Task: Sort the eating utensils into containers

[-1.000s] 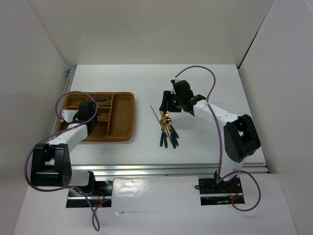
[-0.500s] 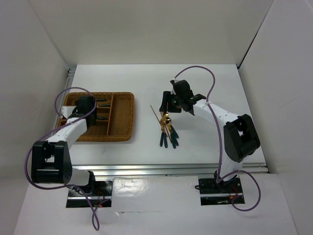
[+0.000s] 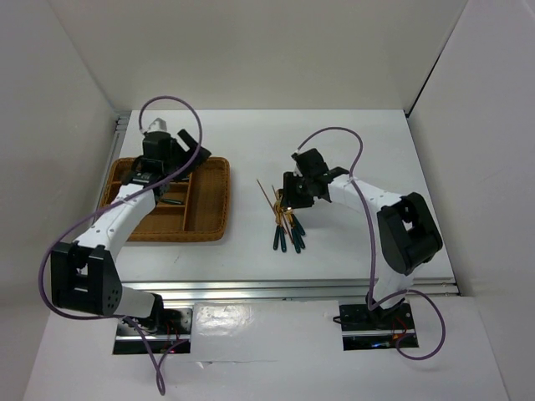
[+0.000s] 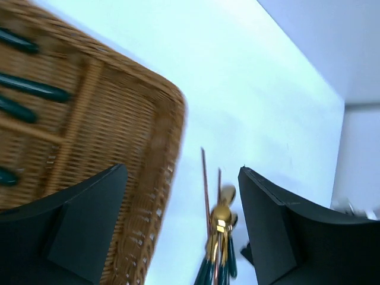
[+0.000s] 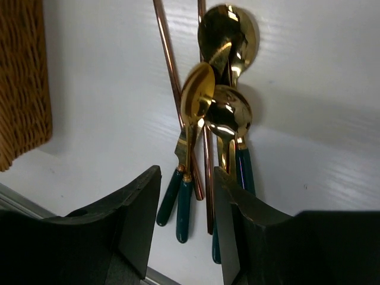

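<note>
A pile of eating utensils (image 3: 286, 224) lies on the white table: gold spoons (image 5: 221, 41), teal handles (image 5: 183, 205) and thin chopsticks (image 5: 169, 65). My right gripper (image 3: 289, 197) (image 5: 187, 172) is low over the pile. Its jaws stand apart on either side of two teal handles and a chopstick, with no visible squeeze. The brown wicker tray (image 3: 216, 200) (image 4: 127, 119) holds teal-handled utensils (image 4: 32, 88) in its left compartments. My left gripper (image 3: 185, 159) (image 4: 182, 169) hovers above the tray's back right corner, open and empty.
White walls enclose the table on three sides. A metal rail (image 3: 276, 288) runs along the near edge. Purple cables (image 3: 334, 134) loop above both arms. The tray's right compartment (image 3: 205, 196) faces the pile across a strip of bare table.
My left gripper opened, lifted out of the tray and swung to its back right corner. My right gripper dropped onto the pile and its jaws narrowed.
</note>
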You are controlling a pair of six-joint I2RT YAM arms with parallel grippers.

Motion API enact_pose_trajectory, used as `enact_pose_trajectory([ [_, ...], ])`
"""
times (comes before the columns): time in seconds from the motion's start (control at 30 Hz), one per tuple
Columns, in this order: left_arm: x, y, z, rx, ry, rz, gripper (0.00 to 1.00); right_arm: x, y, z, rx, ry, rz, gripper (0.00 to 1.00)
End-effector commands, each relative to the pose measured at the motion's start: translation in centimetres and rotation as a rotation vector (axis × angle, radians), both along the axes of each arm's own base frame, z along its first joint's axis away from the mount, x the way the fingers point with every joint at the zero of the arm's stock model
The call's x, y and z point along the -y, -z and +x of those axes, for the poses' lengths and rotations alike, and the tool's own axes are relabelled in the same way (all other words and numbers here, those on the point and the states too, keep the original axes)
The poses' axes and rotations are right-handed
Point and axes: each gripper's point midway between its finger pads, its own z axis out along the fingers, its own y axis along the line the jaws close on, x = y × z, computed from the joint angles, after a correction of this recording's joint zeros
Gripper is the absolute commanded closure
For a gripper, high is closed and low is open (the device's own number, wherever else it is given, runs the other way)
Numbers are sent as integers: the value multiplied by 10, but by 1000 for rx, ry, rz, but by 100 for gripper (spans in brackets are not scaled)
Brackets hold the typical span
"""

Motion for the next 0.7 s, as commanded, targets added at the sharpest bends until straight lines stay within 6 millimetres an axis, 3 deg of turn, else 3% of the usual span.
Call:
enact_pose_trajectory([
  [0.0, 39, -7, -9, 44, 242, 98, 10, -1, 1, -17, -33, -12, -13, 52],
  [0.2, 84, -3, -29, 31, 420, 149, 14, -13, 12, -35, -78, -29, -42, 57],
  [0.3, 95, 7, -38, -2, 462, 163, 14, -25, 8, -44, -80, -60, -39, 57],
  [0.37, 95, 14, -41, -31, 462, 173, 14, -32, 4, -49, -86, -64, -20, 57],
  [0.47, 96, 19, -47, -46, 464, 179, 14, -34, 15, -67, -159, -68, 1, 58],
  [0.5, 94, 30, -52, -72, 466, 182, 14, -33, 22, -76, -176, -79, -12, 58],
  [0.67, 90, 28, -58, -69, 457, 188, 14, -35, 35, -86, -218, -63, -29, 58],
])
